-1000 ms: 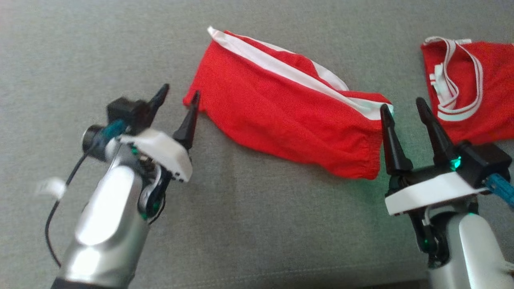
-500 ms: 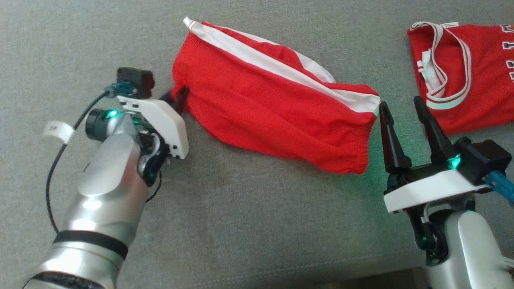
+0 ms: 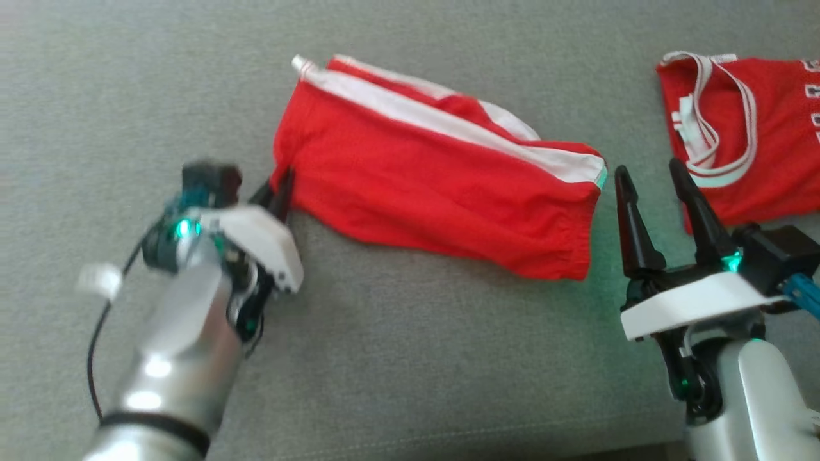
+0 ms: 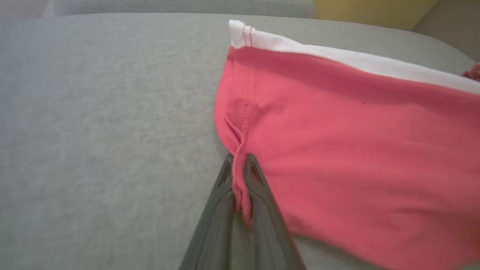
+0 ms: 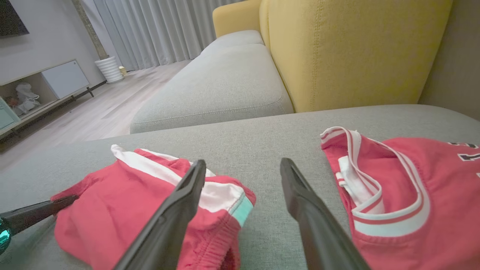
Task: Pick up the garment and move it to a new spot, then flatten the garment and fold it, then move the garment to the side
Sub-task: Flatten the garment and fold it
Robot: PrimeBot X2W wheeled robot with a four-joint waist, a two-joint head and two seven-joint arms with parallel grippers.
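The garment (image 3: 435, 173) is a pair of red shorts with a white side stripe, lying across the grey sofa cushion (image 3: 397, 358). My left gripper (image 3: 280, 186) is shut on the garment's lower left corner; in the left wrist view a fold of red cloth (image 4: 240, 176) is pinched between the two fingers. The garment (image 5: 123, 202) also lies low and left in the right wrist view. My right gripper (image 3: 650, 176) stands open just right of the elastic waistband end (image 3: 586, 246), its fingers (image 5: 180, 210) apart and holding nothing.
A second red garment with white-trimmed neckline (image 3: 737, 128) lies at the far right of the cushion. A yellow sofa back (image 5: 352, 52) rises behind, with another grey seat (image 5: 221, 86) and wooden floor (image 5: 86, 116) beyond.
My left gripper has closed from wide open onto the garment's lower left corner. The head camera has shifted slightly. The right gripper stays open beside the waistband.
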